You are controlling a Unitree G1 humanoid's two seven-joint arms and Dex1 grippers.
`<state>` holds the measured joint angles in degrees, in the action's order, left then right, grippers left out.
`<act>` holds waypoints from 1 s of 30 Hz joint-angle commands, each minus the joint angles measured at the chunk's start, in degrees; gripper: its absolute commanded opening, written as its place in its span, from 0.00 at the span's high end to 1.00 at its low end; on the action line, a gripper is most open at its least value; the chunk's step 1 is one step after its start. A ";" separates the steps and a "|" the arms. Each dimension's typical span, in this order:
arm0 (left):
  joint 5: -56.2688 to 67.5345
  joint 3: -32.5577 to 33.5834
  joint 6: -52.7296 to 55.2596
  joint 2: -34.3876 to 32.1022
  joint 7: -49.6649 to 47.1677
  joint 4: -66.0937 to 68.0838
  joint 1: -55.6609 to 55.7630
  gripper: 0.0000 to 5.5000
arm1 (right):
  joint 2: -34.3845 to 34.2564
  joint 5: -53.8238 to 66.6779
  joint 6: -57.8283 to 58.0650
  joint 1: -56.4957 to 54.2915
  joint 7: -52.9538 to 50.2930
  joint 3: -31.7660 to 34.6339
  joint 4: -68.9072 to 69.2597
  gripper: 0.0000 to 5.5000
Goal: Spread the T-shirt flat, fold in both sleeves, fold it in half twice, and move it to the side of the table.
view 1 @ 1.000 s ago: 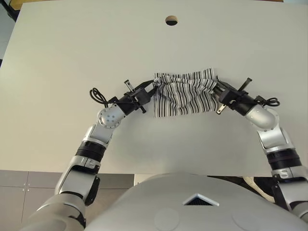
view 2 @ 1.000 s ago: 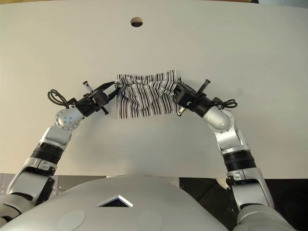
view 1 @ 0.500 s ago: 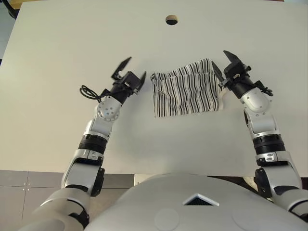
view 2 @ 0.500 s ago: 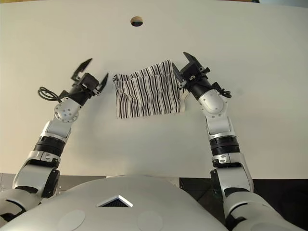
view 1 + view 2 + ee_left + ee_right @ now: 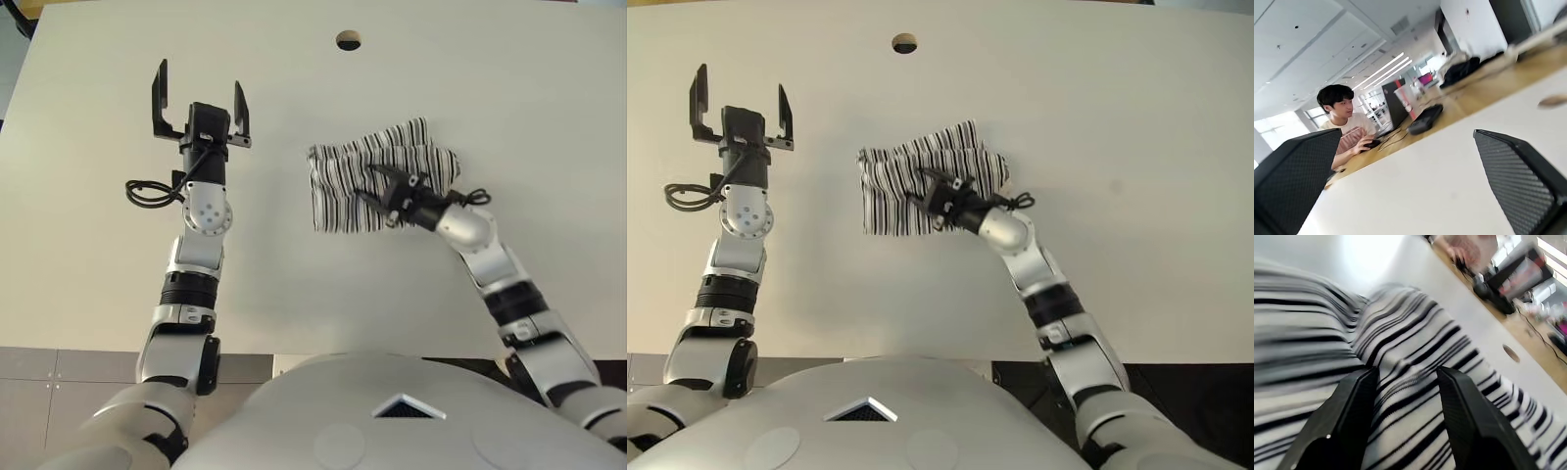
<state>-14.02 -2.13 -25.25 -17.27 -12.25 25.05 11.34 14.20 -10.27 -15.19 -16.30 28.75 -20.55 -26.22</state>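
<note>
Both pincers were spread: the left gripper [image 5: 199, 83] stood well apart, the right gripper [image 5: 372, 183] over the folded striped T-shirt [image 5: 336, 196]. It needed to bite every layer before dragging.

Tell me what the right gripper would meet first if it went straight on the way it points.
The striped T-shirt. The right gripper points its open fingers at the folded cloth, seemingly just above or touching it; depth is unclear.

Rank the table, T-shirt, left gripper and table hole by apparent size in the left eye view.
1. table
2. T-shirt
3. left gripper, raised nearer the camera, which may enlarge it
4. hole
</note>
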 commanded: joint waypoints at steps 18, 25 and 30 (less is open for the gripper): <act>14.87 2.37 -8.40 12.21 8.10 -2.06 -1.75 0.09 | 18.08 34.58 8.71 -9.43 -43.38 54.56 -50.66 0.60; 12.58 2.69 -11.28 13.54 7.86 0.50 -0.39 0.09 | 19.34 27.08 -4.90 -10.42 -45.60 51.12 -46.70 0.60; 13.02 2.68 -11.11 15.03 9.20 5.60 6.79 0.09 | 8.60 12.40 -24.41 -12.13 -46.44 36.78 -21.24 0.60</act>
<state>-1.32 0.67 -36.58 -3.12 -3.92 28.02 14.19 29.08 7.98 -35.47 -26.95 -18.18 23.12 -58.92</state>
